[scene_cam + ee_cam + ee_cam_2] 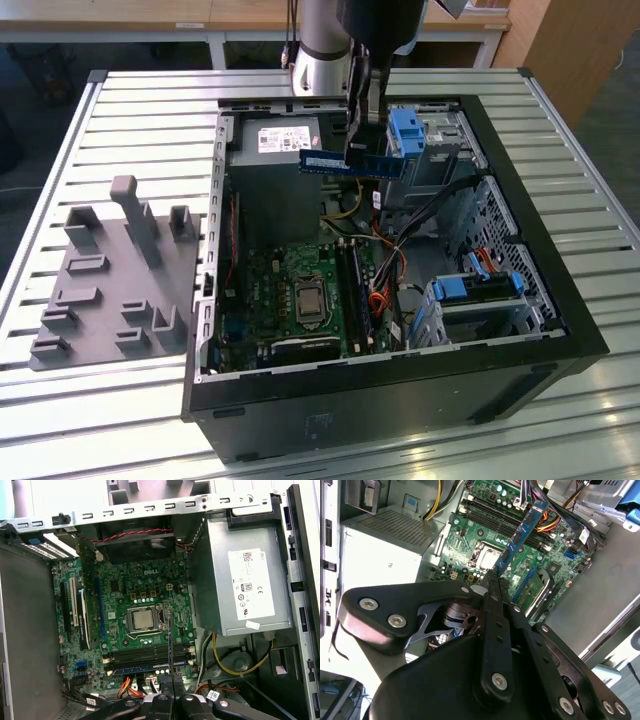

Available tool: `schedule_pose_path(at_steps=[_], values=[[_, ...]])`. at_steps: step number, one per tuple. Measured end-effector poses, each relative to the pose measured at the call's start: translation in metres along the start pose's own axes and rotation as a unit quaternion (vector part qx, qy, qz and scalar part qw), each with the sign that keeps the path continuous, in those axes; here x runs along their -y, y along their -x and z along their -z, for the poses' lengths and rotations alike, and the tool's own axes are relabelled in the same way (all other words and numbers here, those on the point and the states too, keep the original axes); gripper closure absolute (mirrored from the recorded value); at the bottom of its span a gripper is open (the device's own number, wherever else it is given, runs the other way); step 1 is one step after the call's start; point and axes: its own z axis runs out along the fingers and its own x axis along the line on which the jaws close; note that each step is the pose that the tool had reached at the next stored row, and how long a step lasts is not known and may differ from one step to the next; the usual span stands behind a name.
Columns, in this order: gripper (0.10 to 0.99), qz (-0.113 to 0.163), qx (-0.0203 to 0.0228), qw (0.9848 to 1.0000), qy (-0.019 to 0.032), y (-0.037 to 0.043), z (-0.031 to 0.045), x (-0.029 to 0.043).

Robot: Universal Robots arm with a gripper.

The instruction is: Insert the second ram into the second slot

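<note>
My gripper (pixel 358 158) is shut on the second ram (pixel 335 161), a thin blue stick held level and edge-up in the air over the back half of the open computer case (pixel 560 300). In the second wrist view the stick (pixel 522 532) runs out from the closed fingertips (pixel 492 580) over the motherboard. The first wrist view shows the stick (pixel 169 640) edge-on as a thin line above the gripper (pixel 170 685), hanging over the long black memory slots (pixel 150 655). These slots (pixel 355 290) lie beside the processor socket (pixel 307 297), well below the stick.
A silver power supply (pixel 285 140) fills the case's back corner. Blue drive-bay latches (pixel 405 130) stand close behind the gripper, and another bay (pixel 470 288) sits at the exterior view's right. Loose cables (pixel 400 235) cross near the slots. A grey fixture (pixel 110 280) rests on the slatted table.
</note>
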Motion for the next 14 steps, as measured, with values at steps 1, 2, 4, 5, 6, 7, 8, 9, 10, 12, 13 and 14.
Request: schedule_pose_path(at_steps=[1, 2, 4, 5, 6, 7, 8, 9, 10, 12, 13, 14], values=[[0.973, -0.002, 0.0001, 1.0, 0.0, 0.0, 0.0, 0.0], [0.973, -0.003, 0.0001, 1.0, -0.0001, 0.0, 0.0, 0.0], [0.973, -0.007, 0.0002, 1.0, -0.0001, 0.0, 0.0, 0.0], [0.973, -0.008, 0.0003, 1.0, -0.0002, 0.0, 0.0, 0.0], [0.973, -0.01, 0.0004, 0.9999, -0.0002, 0.0, 0.0, 0.0], [0.973, -0.012, 0.0004, 0.9999, -0.0002, 0.0, 0.0, 0.0], [0.973, -0.014, 0.0005, 0.9999, -0.0003, 0.0, 0.0, 0.0], [0.973, -0.015, 0.0006, 0.9999, -0.0003, 0.0, 0.0, 0.0], [0.973, -0.017, 0.0006, 0.9998, -0.0003, 0.0, 0.0, 0.0], [0.973, -0.023, 0.0009, 0.9997, -0.0004, 0.0, 0.0, 0.0], [0.973, -0.028, 0.001, 0.9996, -0.0005, 0.0, 0.0, 0.0], [0.973, -0.032, 0.0012, 0.9995, -0.0006, 0.0, -0.0001, 0.0]])
